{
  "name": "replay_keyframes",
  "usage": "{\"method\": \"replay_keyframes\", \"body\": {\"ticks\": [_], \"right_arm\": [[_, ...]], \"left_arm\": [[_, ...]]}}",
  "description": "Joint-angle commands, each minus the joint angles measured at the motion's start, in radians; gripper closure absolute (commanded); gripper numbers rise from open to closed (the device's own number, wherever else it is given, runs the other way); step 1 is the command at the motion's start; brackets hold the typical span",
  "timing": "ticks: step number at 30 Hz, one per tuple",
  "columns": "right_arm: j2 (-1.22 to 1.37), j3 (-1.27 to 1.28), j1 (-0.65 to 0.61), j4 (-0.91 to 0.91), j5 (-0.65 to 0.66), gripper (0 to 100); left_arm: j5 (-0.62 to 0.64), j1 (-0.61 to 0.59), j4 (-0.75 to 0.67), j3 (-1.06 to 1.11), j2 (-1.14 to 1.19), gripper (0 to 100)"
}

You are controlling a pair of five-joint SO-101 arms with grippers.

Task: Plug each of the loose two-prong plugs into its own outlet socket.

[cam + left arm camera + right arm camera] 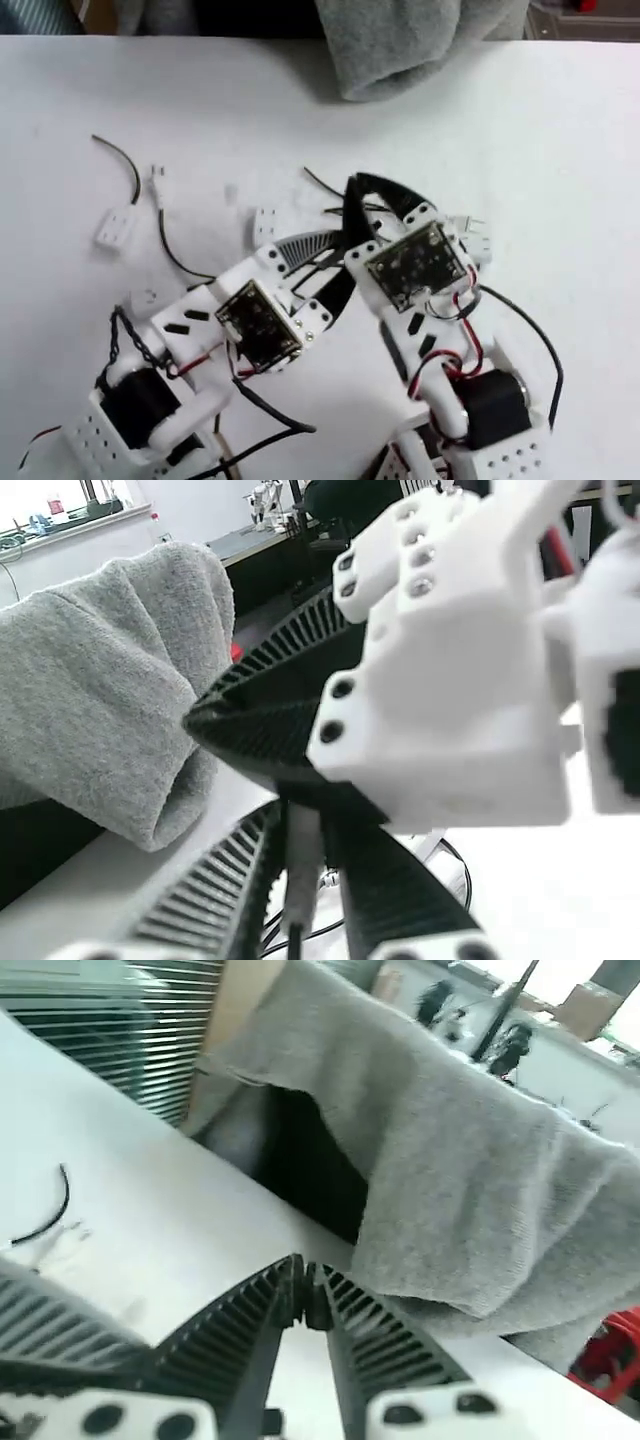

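White table (pixel 560 120) — plug (pixel 472 224) near right gripper (pixel 352 185), socket (pixel 115 228) well apart.

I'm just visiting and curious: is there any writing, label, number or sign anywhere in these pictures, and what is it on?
No text can be read.
Circuit board on one arm, and the other arm's board: tiny marks, too small to read.
White socket, grey cloth, table: no print visible.

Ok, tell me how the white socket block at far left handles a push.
The socket block looks small and light, so it would probably slide on the smooth table. Its thin black cord curves loosely, likely floppy, hardly anchoring it.
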Motion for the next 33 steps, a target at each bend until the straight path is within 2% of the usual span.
{"method": "replay_keyframes", "body": {"ticks": [1, 8, 13, 18, 21, 24, 26, 29, 33], "right_arm": [[0.039, 0.124, 0.119, -0.133, 0.014, 98.1], [0.041, 0.147, 0.203, -0.17, 0.155, 98.1], [0.041, 0.135, 0.266, -0.199, 0.152, 98.1], [0.041, 0.037, 0.311, -0.105, 0.147, 98.1], [0.041, -0.018, 0.374, -0.008, 0.052, 98.1], [0.041, -0.023, 0.46, 0.099, -0.071, 98.1], [0.041, 0.021, 0.493, 0.153, -0.13, 98.1], [0.041, 0.15, 0.515, 0.162, -0.201, 98.1], [0.039, 0.358, 0.513, 0.059, -0.233, 98.1]], "left_arm": [[0.008, 0.002, -0.02, -0.02, -0.022, 98], [0.008, 0.002, -0.02, -0.021, -0.022, 98], [0.008, 0.002, -0.02, -0.02, -0.022, 98], [0.008, -0.045, -0.02, -0.017, -0.021, 98], [0.026, -0.156, -0.02, -0.017, -0.015, 98], [0.13, -0.275, -0.02, -0.017, -0.013, 98], [0.135, -0.325, -0.02, -0.02, -0.008, 98], [0.135, -0.346, 0.009, -0.058, 0.087, 98], [0.135, -0.36, 0.086, -0.227, 0.38, 98]]}}
